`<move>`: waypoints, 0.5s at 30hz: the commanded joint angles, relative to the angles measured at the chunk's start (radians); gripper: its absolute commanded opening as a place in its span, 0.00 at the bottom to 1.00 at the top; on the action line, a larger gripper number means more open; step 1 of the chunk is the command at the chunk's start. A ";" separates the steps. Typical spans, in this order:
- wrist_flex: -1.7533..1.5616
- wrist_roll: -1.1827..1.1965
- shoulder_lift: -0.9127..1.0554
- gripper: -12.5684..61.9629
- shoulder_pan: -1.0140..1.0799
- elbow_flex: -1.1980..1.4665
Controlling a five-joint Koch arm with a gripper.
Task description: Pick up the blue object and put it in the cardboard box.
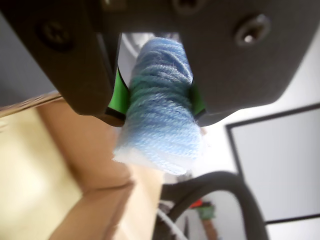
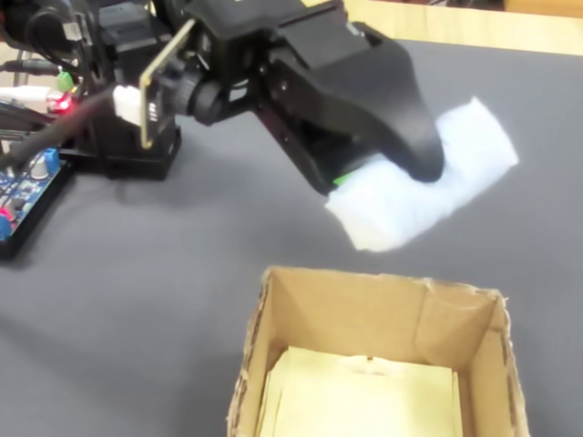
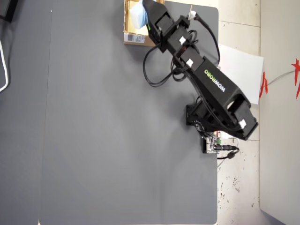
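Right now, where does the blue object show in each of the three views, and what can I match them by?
Wrist view: the blue object fills the centre, clamped between the pincer pads.
Fixed view: upper right, held under the pincer, beyond the cardboard box.
Overhead view: top edge, left of centre, over the cardboard box.
Shared landmark: the cardboard box, also at lower left in the wrist view.

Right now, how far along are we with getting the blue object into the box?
Pickup looks done: the gripper is shut on the blue object, which is lifted off the mat. In hand: carrying it to the cardboard box, at whose edge it hangs. Left: centre it over the opening and release; the box shows only yellow paper inside.
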 commanded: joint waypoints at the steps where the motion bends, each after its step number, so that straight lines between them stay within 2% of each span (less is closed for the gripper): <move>1: -0.011 0.005 0.018 0.25 0.002 -0.094; 2: 0.020 0.026 -0.023 0.36 0.028 -0.107; 5: 0.133 0.043 -0.046 0.54 0.051 -0.132; 15: 0.149 0.058 -0.041 0.61 0.055 -0.123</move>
